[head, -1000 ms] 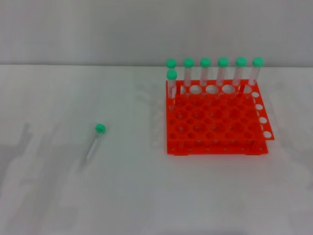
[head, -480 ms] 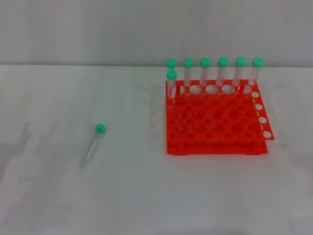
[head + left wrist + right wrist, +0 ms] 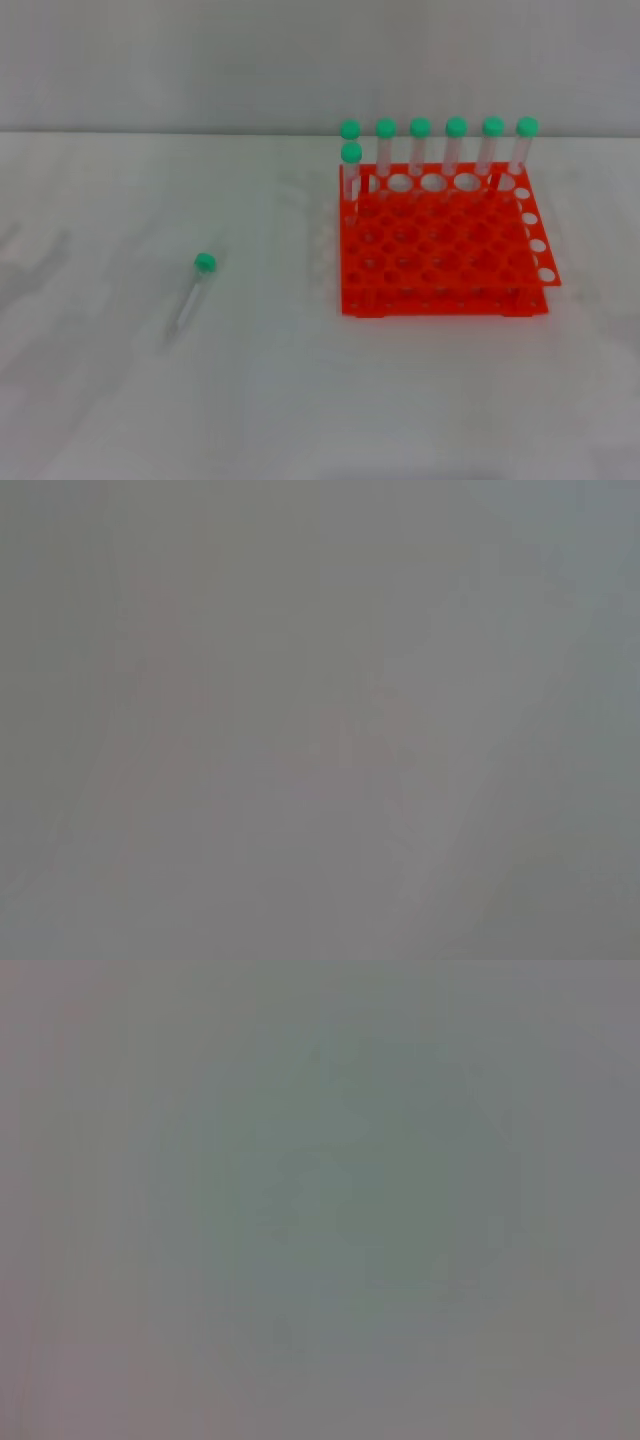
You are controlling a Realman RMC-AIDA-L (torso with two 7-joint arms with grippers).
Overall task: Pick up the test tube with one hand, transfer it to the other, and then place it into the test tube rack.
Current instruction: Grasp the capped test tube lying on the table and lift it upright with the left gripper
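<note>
Neither the left pincer nor the right pincer shows in any view, so there is no telling if they are open or closed. Both wrist views show only a plain grey blur with nothing to make out. In the head view, the test tube rack (image 3: 442,243) sits on the white worktop (image 3: 300,400). The rack is bright orange-red and square, with many round holes in its top. Seven tubes with green caps (image 3: 438,150) stand upright in it. Six of them stand in a line along the rack's far edge, and one more stands just in front of the tube at the left end of that line. The test tube (image 3: 192,295) lies flat on the worktop, well apart from the rack, on the rack's left side. Its green cap points away from the robot and its clear body points back toward the robot. Nothing touches it.
</note>
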